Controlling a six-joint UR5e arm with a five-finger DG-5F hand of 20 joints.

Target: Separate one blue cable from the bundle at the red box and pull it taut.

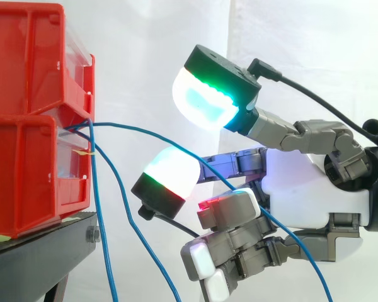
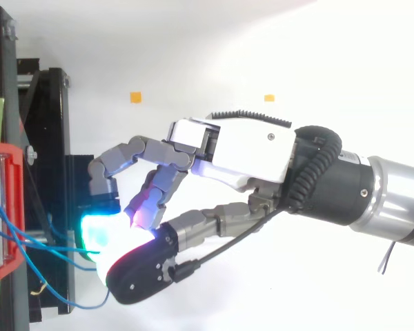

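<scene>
One blue cable [image 1: 138,129] runs nearest. It leaves the red bins [image 1: 25,113] and curves toward 4 o'clock across the front of the hand [image 1: 315,189], not taut. Whether the hand has hold of it I cannot tell. The bundle [image 1: 106,251] hangs toward 6 o'clock beside the stand [image 1: 38,251]. The bins sit at the hand's 9 o'clock, before the curtain [image 1: 302,38].

One blue cable [image 1: 170,145] slopes from the red bins [image 1: 31,126] to the hand [image 1: 315,189] (other cables [image 1: 106,251] hang down)
</scene>
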